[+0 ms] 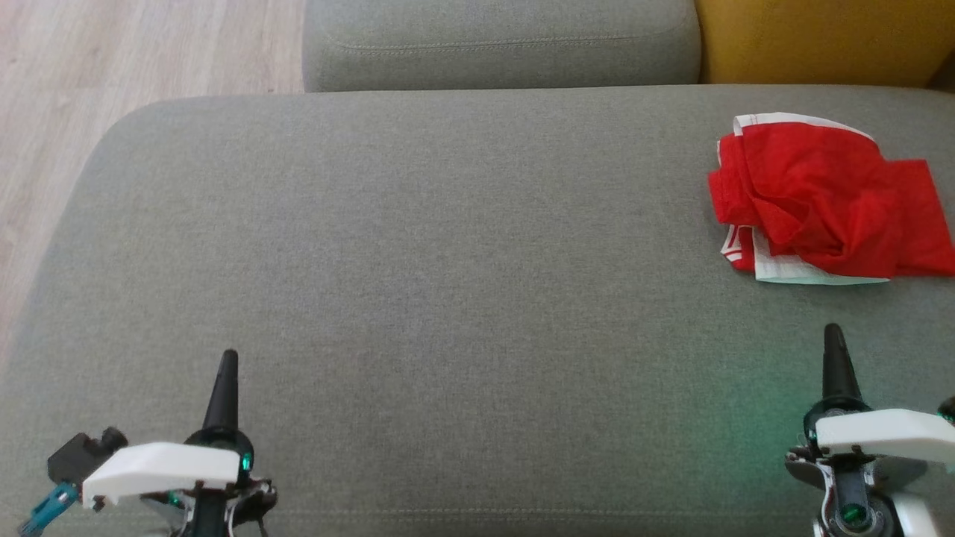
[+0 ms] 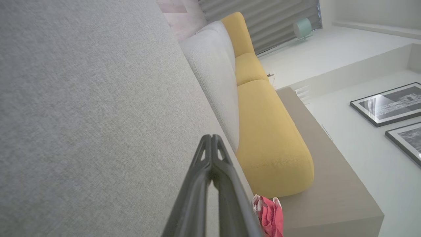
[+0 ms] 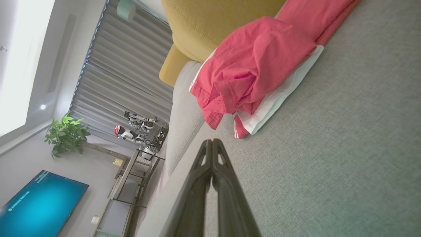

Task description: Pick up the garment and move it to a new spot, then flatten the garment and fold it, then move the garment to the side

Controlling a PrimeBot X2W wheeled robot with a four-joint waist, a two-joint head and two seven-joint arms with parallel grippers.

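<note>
Fingers closed and empty at the near edge of the grey fabric sofa seat (image 1: pixel 448 261).
The left gripper (image 1: pixel 230 358) had its two long dark fingers pressed together, and so did the right gripper (image 1: pixel 833 333). Neither held anything. The crumpled red garment with white trim (image 1: pixel 828 198) lay on the seat's far right part, apart from the right gripper and near the mustard-yellow back cushion (image 1: pixel 821 37).

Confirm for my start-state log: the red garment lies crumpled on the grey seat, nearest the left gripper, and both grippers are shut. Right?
One slip: the garment lies nearest the right gripper, not the left gripper, as the head view shows. The rest stands: it is crumpled on the grey seat, and both grippers are shut.
</note>
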